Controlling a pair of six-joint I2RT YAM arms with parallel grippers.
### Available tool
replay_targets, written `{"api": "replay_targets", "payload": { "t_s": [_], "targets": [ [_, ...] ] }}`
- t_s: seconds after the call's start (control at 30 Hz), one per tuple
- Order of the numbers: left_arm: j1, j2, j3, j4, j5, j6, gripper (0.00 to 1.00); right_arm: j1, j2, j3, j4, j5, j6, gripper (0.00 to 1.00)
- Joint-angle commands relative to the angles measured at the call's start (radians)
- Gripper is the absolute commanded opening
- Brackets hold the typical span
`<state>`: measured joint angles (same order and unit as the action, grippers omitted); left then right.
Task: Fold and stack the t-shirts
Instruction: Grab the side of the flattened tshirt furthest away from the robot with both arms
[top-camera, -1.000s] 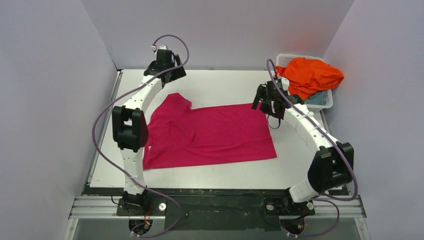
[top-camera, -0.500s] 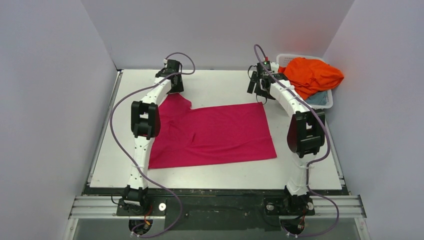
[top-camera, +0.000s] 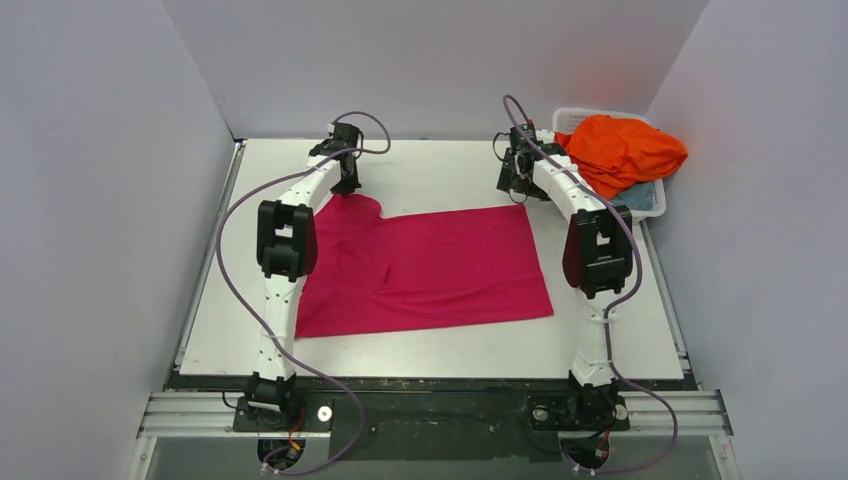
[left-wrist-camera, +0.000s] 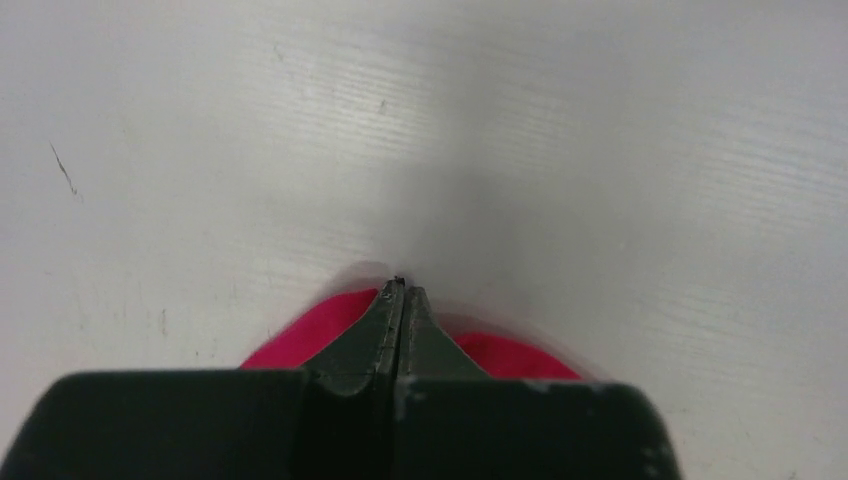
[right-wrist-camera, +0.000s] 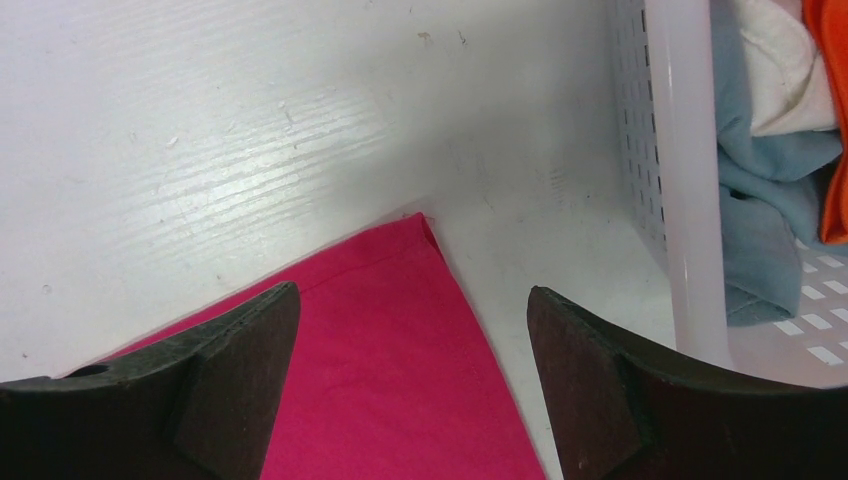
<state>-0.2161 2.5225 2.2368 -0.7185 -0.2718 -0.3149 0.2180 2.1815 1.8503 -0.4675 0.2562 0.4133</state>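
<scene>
A white lattice basket (top-camera: 652, 208) stands at the far right corner of the table (top-camera: 450, 165). An orange shirt (top-camera: 620, 150) is heaped in it and spills over the rim. Under it lies a pale blue-grey shirt (right-wrist-camera: 770, 200), and a bit of white cloth (right-wrist-camera: 780, 90) shows beside that.

The pink shirt (top-camera: 430, 265) lies spread flat on the table, left of the basket and apart from it. Its long axis runs left to right, a little askew. The straight edge is on the right. The left end reaches farther back, with a notch in its far edge.

The left gripper (left-wrist-camera: 400, 290) is down at the far left tip of the pink shirt. Its jaws are pressed tight together on the cloth edge, and pink shows on both sides of them.

The right gripper (right-wrist-camera: 410, 295) stands over the far right corner of the pink shirt. Its jaws are wide apart with the corner between them, holding nothing. The basket wall is just to its right.
</scene>
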Motion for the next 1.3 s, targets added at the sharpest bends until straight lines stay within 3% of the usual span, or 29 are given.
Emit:
{"api": "replay_targets", "payload": {
  "t_s": [0.0, 0.4, 0.73, 0.93, 1.13, 1.17, 1.23, 1.27],
  "targets": [
    [-0.007, -0.116, -0.060, -0.005, 0.020, 0.018, 0.00, 0.000, 0.019, 0.058, -0.052, 0.051, -0.006, 0.79],
    [-0.056, -0.285, -0.176, 0.071, -0.051, 0.023, 0.00, 0.000, 0.125, 0.133, -0.090, 0.064, 0.028, 0.73],
    [-0.083, -0.380, -0.324, 0.068, -0.120, -0.039, 0.00, -0.007, 0.200, 0.144, -0.113, 0.006, 0.072, 0.59],
    [-0.091, -0.440, -0.413, 0.071, -0.143, -0.086, 0.00, -0.004, 0.168, 0.091, -0.112, 0.012, 0.066, 0.44],
    [-0.092, -0.489, -0.491, 0.079, -0.151, -0.126, 0.00, 0.006, 0.133, 0.041, -0.106, 0.034, 0.048, 0.40],
    [-0.092, -0.497, -0.499, 0.081, -0.151, -0.132, 0.00, 0.008, 0.133, 0.039, -0.105, 0.036, 0.042, 0.37],
    [-0.093, -0.511, -0.524, 0.081, -0.150, -0.141, 0.00, 0.009, 0.131, 0.042, -0.105, 0.047, 0.039, 0.20],
    [-0.094, -0.516, -0.530, 0.080, -0.149, -0.143, 0.00, 0.009, 0.129, 0.043, -0.104, 0.051, 0.037, 0.06]
  ]
}}
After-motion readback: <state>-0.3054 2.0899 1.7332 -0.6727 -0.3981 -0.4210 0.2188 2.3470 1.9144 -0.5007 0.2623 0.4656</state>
